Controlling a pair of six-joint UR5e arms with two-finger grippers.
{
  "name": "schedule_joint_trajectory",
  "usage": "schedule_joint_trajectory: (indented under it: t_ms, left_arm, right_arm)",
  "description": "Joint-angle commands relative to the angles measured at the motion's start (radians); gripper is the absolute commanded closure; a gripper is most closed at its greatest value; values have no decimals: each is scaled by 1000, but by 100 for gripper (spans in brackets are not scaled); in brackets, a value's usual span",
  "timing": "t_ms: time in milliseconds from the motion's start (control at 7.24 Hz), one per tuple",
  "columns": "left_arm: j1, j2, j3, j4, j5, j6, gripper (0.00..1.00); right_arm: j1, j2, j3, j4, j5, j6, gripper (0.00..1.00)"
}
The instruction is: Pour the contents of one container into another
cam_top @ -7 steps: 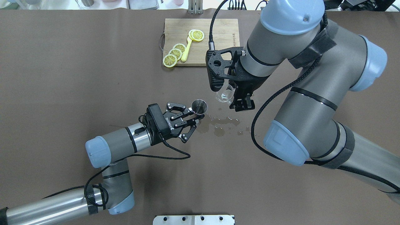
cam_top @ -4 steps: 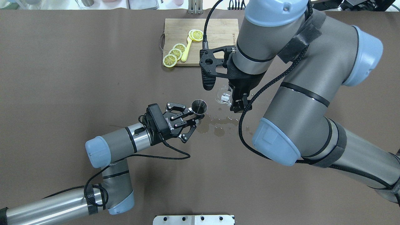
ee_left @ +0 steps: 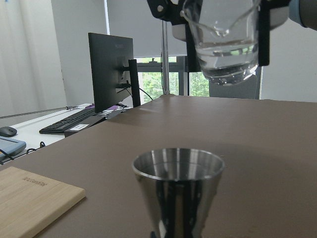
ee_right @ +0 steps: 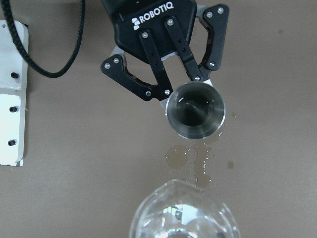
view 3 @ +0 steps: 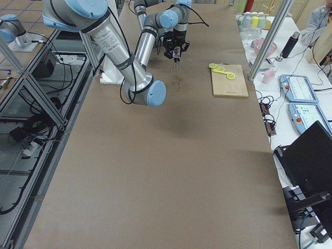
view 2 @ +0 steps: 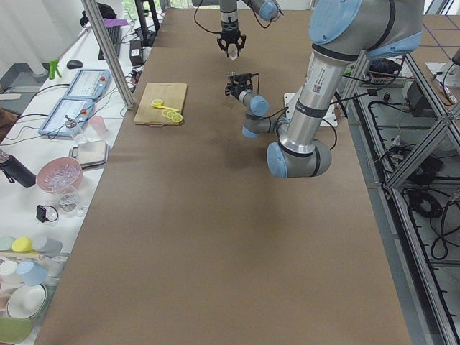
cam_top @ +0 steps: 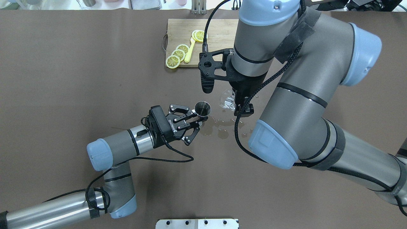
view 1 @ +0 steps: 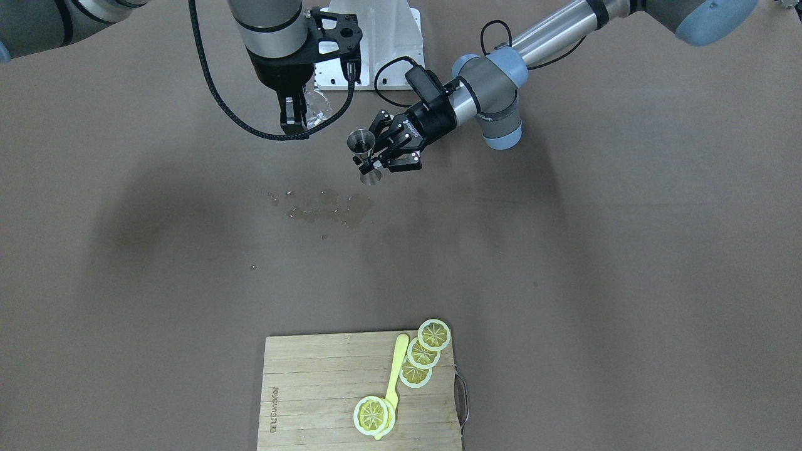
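Note:
My left gripper [cam_top: 197, 117] is shut on the narrow waist of the steel jigger [cam_top: 202, 108], holding it upright above the table, mouth up; a little liquid glints inside the jigger [ee_right: 195, 110]. My right gripper [cam_top: 234, 101] is shut on the clear glass beaker [cam_top: 226, 98], which hangs just right of the jigger and higher. In the left wrist view the beaker [ee_left: 225, 42] stands close to upright with water in its bottom, above and behind the jigger [ee_left: 177, 188]. Its pouring lip points toward the jigger. The two do not touch.
A wet spill [cam_top: 222, 127] spreads on the brown table under and right of the jigger. At the far edge lies a wooden cutting board [cam_top: 219, 35] with lemon slices [cam_top: 178, 55] and a yellow utensil. A white base plate [view 1: 388, 69] sits at the near edge.
The right arm's wrist and upper links have swung left over the beaker; the beaker itself has barely shifted. The left arm and jigger have held still.

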Motion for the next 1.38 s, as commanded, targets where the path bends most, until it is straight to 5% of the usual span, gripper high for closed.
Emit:
schedule_joint_trajectory:
  t_ms: [0,415,1244]
  left_arm:
    - [0,-2,0,-1,0,0,100]
    - [0,0,0,-1,0,1,100]
    - [0,0,-2,-1,2,1,100]
  right_arm:
    - [-3,25,-50,-9,1,3,100]
    - [-10,76,-133,-9,0,4,100]
    - [-25,128,-142,-148,-26,-2,100]
